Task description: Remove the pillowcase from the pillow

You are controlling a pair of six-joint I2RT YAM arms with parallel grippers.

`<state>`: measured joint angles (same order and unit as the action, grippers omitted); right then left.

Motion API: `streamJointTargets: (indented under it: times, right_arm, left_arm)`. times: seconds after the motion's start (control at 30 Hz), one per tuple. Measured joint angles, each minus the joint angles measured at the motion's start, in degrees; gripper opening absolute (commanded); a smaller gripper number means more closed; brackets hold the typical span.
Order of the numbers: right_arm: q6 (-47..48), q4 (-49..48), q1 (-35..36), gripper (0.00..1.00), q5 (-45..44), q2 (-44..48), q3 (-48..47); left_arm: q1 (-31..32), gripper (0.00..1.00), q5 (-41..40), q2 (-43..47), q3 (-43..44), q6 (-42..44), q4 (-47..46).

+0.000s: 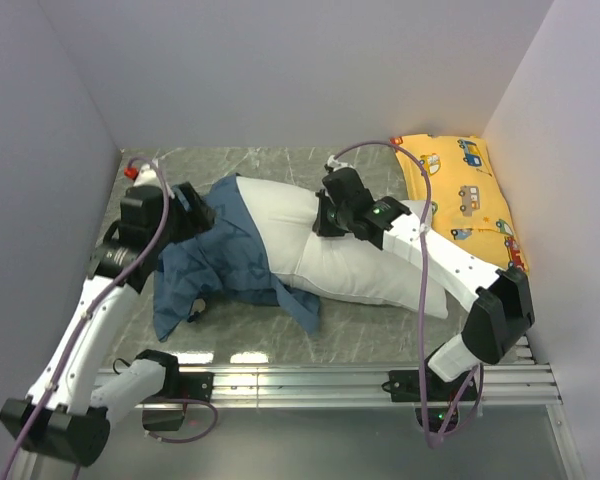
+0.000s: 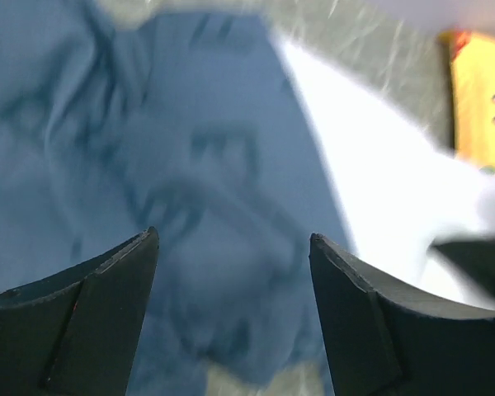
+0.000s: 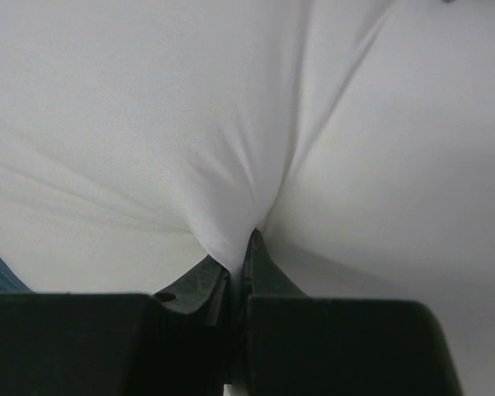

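On the left, our left fingers [image 1: 202, 208] are spread open and hold nothing, just over the one blue pillowcase [image 1: 220, 258]. It sits bunched on the left end of the one white pillow [image 1: 355, 262] on the table [image 1: 370, 335], so we think the pulling-off is partly done. In the middle, our right fingers [image 3: 244, 247] pinch tight on a fold of the white pillow, and next we think the left fingers must grab the blue cloth and tug it away to the left; on the far right lies one yellow pillow [image 1: 465, 195].
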<state>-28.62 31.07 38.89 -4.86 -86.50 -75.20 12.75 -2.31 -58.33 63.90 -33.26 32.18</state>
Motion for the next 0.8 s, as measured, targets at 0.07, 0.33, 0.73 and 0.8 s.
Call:
streamJointTargets:
  times: [0.07, 0.33, 0.73, 0.8]
  right_arm:
    - [0.0, 0.5, -0.7, 0.0, 0.8, -1.7, -2.2]
    - [0.0, 2.4, -2.6, 0.0, 3.2, -5.0, -7.1]
    - [0.0, 2.4, -3.3, 0.0, 4.9, -4.3, -6.4]
    - [0.0, 1.9, -3.8, 0.0, 5.7, -3.4, -5.5]
  left_arm:
    - [0.8, 0.8, -1.0, 4.3, -4.3, -0.2, 1.5]
    - [1.6, 0.72, -5.4, 8.6, -13.7, -0.8, 2.9]
    - [1.4, 0.01, -8.9, 7.0, -16.1, -3.0, 1.2]
    - [-0.3, 0.0, -8.9, 7.6, -15.9, -3.0, 1.3]
